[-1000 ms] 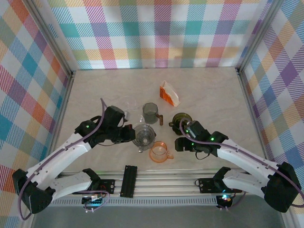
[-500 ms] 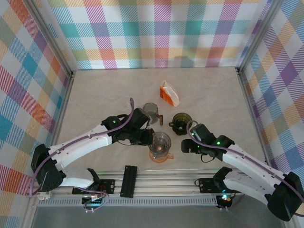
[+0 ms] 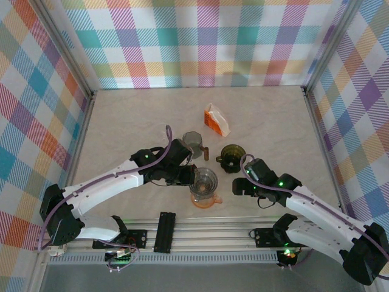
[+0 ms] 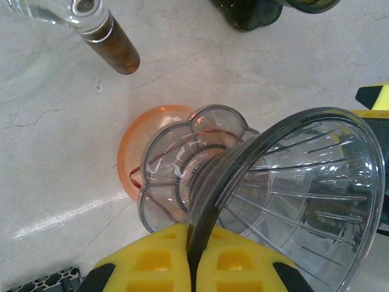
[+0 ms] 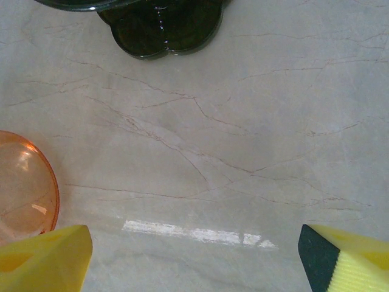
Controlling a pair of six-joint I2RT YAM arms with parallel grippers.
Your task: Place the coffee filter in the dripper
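- Partly hidden, the orange cup [image 3: 212, 199] sits under the clear dripper [image 3: 204, 180], with only its near rim and handle showing from above.
- From the left wrist, the clear dripper [image 4: 304, 182] hangs tilted with its scalloped foot over the orange cup [image 4: 135, 152]. Whether the two touch cannot be told.
- The left claw [image 4: 193, 243] is clenched on that dripper's rim, one yellow pad on each side of the glass.
- The right claw [image 5: 194, 249] is released, its pads spread wide above bare surface [image 5: 243, 121], just right of the cup.
- The dark green dripper [image 5: 164, 30] is cut off at the far edge of the right wrist view.
- The coffee filter packet [image 3: 216, 120], orange and white, lies far of centre, well apart from both claws. Its contents are too small to make out.
- A glass jug [image 3: 193, 141] with a brown handle stands between the packet and the clear dripper.
- Open room lies across the far left and far right of the marble-look surface [image 3: 134, 121].
- Plaid walls [image 3: 206, 42] close in three sides.
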